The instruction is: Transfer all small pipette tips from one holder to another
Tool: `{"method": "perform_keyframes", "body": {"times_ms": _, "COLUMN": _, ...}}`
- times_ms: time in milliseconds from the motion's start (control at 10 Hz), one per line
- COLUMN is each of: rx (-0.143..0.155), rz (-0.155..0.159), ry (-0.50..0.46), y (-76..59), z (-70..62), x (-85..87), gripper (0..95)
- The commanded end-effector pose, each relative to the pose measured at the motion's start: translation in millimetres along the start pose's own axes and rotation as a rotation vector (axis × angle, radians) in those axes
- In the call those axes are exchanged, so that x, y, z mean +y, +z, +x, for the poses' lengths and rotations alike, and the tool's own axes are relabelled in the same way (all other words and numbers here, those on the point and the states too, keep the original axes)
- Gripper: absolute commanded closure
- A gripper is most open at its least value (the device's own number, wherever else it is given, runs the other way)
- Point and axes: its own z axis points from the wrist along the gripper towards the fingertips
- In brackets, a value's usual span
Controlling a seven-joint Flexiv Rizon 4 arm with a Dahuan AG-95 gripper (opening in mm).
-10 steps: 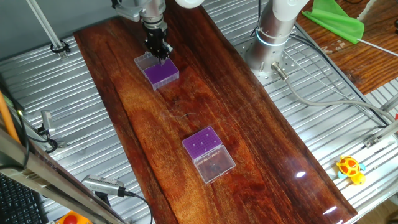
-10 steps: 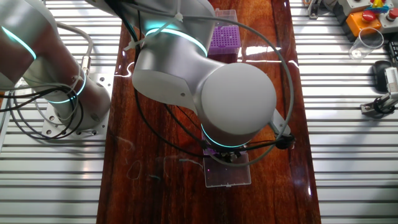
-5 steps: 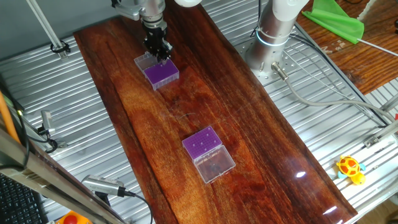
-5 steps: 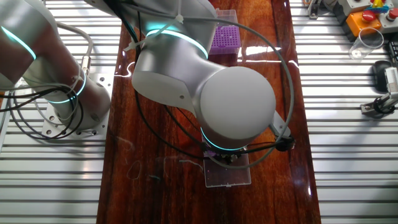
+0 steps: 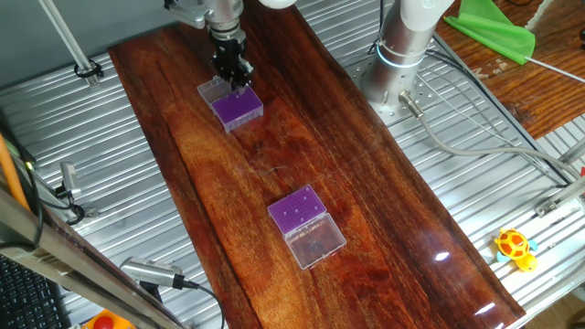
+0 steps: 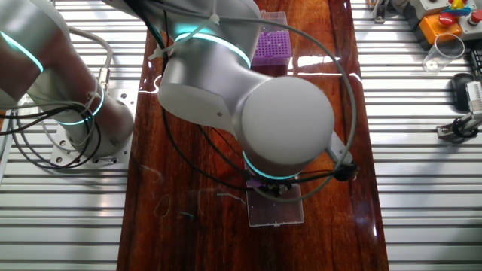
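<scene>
The gripper (image 5: 234,77) hangs over the far holder (image 5: 232,102), its fingertips down at the back edge of the purple insert, where the clear lid lies folded open. Whether the jaws are parted or closed on something I cannot tell; the fingers are a dark cluster in one fixed view, and in the other the arm's big wrist joint (image 6: 286,120) covers them partly.

The small pipette tips (image 5: 299,210) show only as a few pale specks on the purple insert of the near holder (image 5: 306,226), which sits well apart down the wooden tabletop (image 5: 384,201). On the far insert no specks can be made out (too small to be sure).

The main risk, as I judge it, lies in the scale: the tips are far finer than the fingers, so a slight misalignment could miss a tip, pinch it crooked, or press it down at a slant beside its hole. The fingers could also catch the insert or open lid and shove the light holder.
</scene>
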Motion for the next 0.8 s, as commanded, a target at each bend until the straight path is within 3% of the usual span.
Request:
{"method": "perform_keyframes", "body": {"times_ms": 100, "rx": 0.004, "rz": -0.002, "ry": 0.018, "y": -2.0, "z": -17.5, "x": 10.1, "gripper": 76.0}}
{"method": "perform_keyframes", "body": {"times_ms": 500, "rx": 0.043, "rz": 0.028, "ry": 0.105, "y": -8.1, "z": -78.3, "x": 65.3, "gripper": 76.0}}
{"method": "perform_keyframes", "body": {"times_ms": 700, "rx": 0.053, "rz": 0.027, "ry": 0.135, "y": -8.1, "z": -78.3, "x": 65.3, "gripper": 76.0}}
{"method": "perform_keyframes", "body": {"times_ms": 800, "rx": 0.065, "rz": 0.027, "ry": 0.109, "y": -8.1, "z": -78.3, "x": 65.3, "gripper": 95.0}}
